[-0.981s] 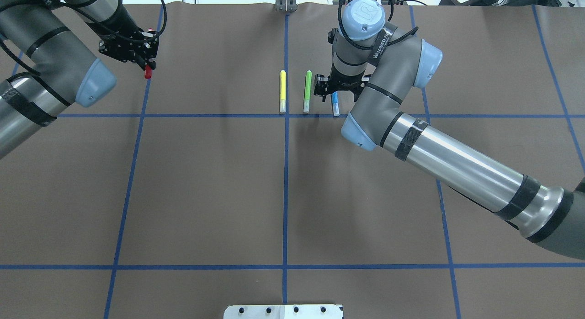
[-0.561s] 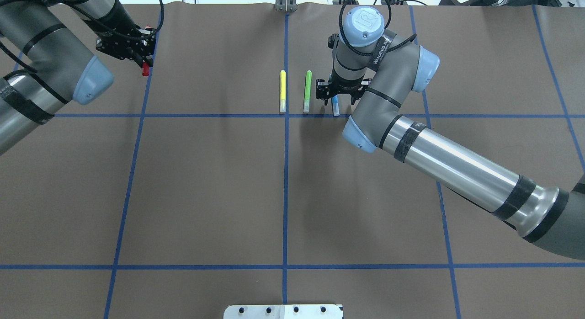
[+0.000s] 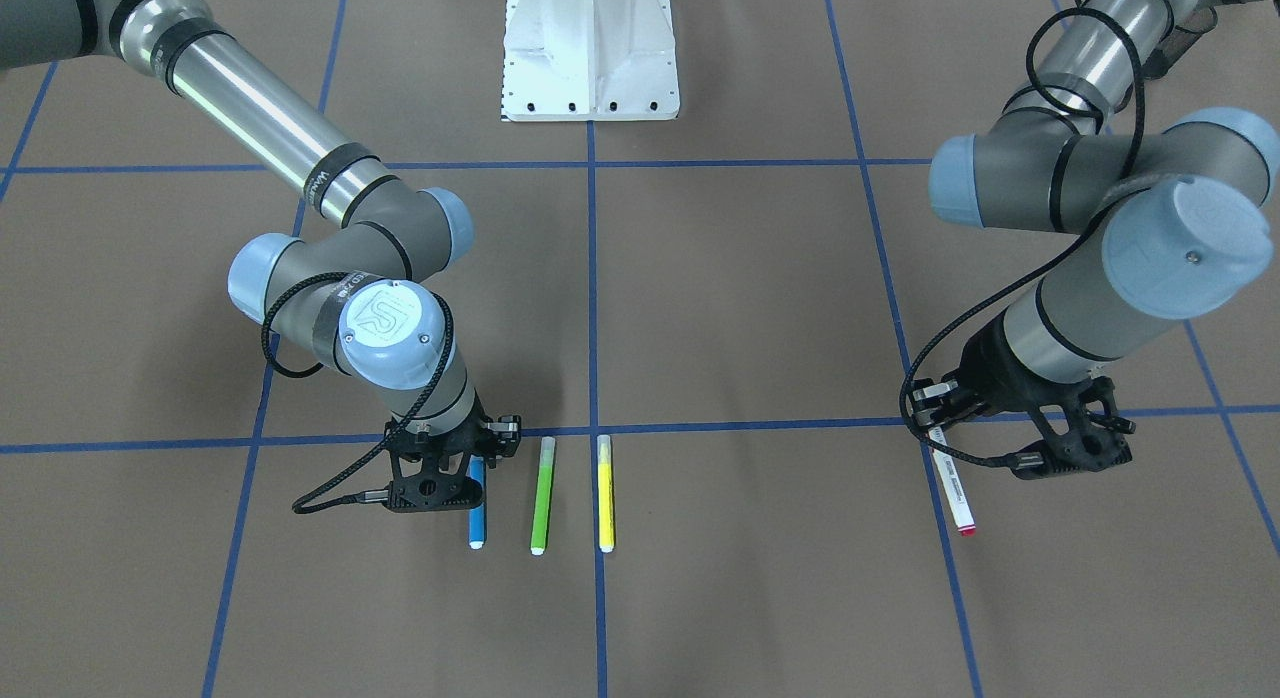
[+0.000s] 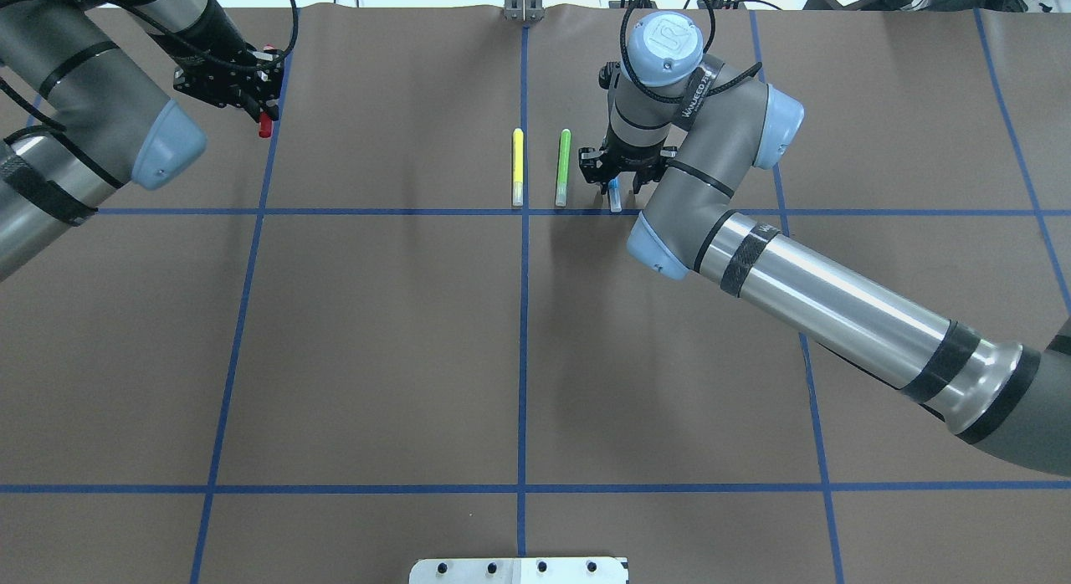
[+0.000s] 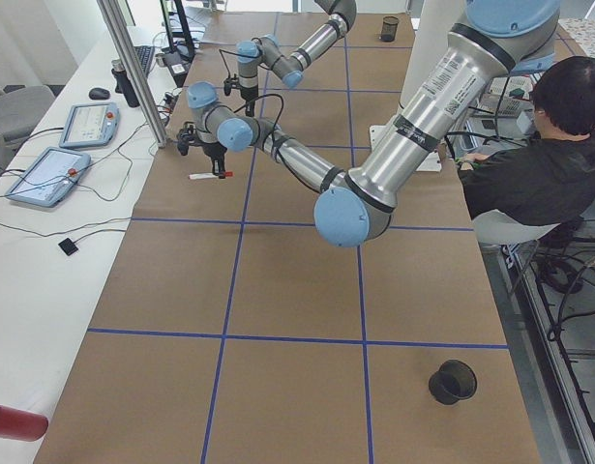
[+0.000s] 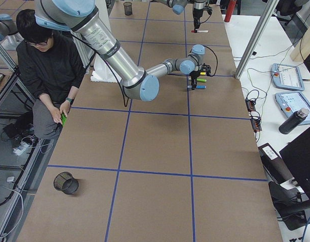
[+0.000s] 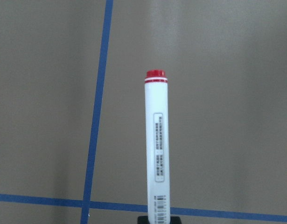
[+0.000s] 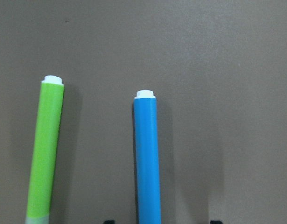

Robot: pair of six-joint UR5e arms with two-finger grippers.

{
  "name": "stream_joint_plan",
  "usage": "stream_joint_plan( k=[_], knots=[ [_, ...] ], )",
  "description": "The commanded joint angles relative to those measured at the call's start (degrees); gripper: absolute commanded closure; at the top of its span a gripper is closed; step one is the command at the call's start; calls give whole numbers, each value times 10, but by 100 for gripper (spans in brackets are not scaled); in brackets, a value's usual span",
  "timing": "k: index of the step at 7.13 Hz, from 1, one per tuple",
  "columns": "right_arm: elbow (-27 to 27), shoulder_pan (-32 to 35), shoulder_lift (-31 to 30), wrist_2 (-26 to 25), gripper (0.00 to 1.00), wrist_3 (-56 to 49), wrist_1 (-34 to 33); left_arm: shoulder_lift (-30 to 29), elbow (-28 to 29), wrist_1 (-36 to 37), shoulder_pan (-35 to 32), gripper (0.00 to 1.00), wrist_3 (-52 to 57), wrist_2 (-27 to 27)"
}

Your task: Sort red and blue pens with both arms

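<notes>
Red-capped marker is clamped in the left pincer, gripped near its cap end. It is held well above the blue tape line at the far left of the tabletop, clear of the surface. Against the overhead a second ago, that pincer has stayed nearly still. We read it as holding the marker in the air, release not yet begun.

Meanwhile the right pincer has come down over the blue pen. Earlier more barrel showed; now only the near tip pokes out. The wrist view shows its jaws wide, one on each side of the pen, not touching it. The pen lies flat in the row, just beside the green pen, with the yellow pen next over.

We judge that closing on the blue pen comes next. The green pen is close, so a nudge is the risk.
</notes>
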Motion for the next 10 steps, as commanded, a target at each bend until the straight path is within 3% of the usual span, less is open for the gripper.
stream_joint_plan(
  k=[1,3,5,6,10],
  knots=[
    [0,0,0,0,80,0,0,0,0,-1,-1,100,0,0],
    [-1,0,-1,0,79,-2,0,0,0,-1,-2,100,0,0],
    [0,0,-1,0,63,-3,0,0,-1,0,-2,100,0,0],
    [0,0,-1,0,60,-3,0,0,-1,0,-3,100,0,0],
    [0,0,0,0,67,-2,0,0,-11,16,-4,100,0,0]
  ],
)
